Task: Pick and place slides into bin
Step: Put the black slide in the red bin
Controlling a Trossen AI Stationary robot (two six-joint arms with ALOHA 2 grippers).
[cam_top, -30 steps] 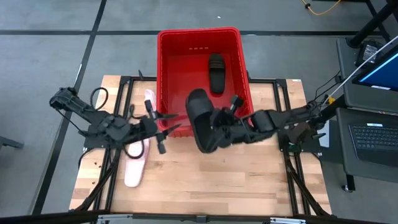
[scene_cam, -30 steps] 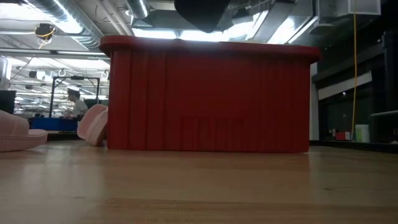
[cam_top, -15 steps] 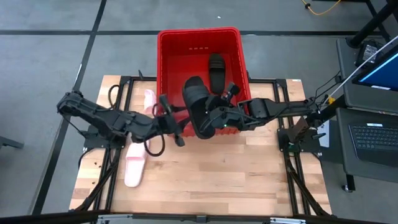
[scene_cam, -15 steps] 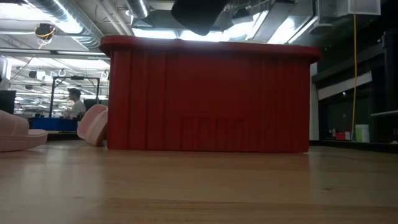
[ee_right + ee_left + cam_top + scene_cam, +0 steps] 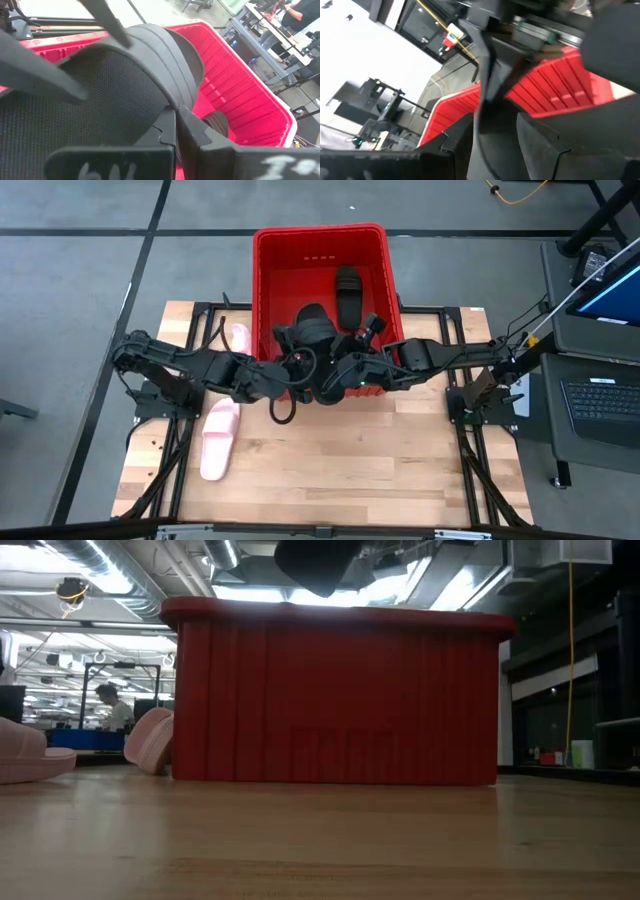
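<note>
My right gripper (image 5: 338, 370) is shut on a black slide (image 5: 313, 332) and holds it above the near wall of the red bin (image 5: 268, 280). The slide's lower end shows at the top of the low view (image 5: 315, 562). My left gripper (image 5: 292, 360) is open beside this slide, and a dark edge (image 5: 486, 100) stands between its fingers. A second black slide (image 5: 347, 293) lies on the bin's floor. One pink slide (image 5: 239, 337) leans on its side against the bin's left wall. Another pink slide (image 5: 218, 438) lies flat on the table. My right gripper pinches the edge of the slide's strap (image 5: 172, 107) between its two fingers, where the ribbed outside meets the mesh lining. It comes from the table's right, slanting down. The slide is lifted clear over the bin's near wall. My left gripper: I cannot tell whether its fingers touch the slide.
The wooden table (image 5: 380, 470) has free room in front of the bin and at its right. Black frame rails (image 5: 440, 310) run along the table's edges. A person (image 5: 105, 705) shows far off in the room behind.
My left gripper has swung toward the table's right, rolling as it went, from beside the pink slides up to the held black slide. My right gripper has carried the black slide a little toward the far edge, over the bin's near wall, then kept still.
</note>
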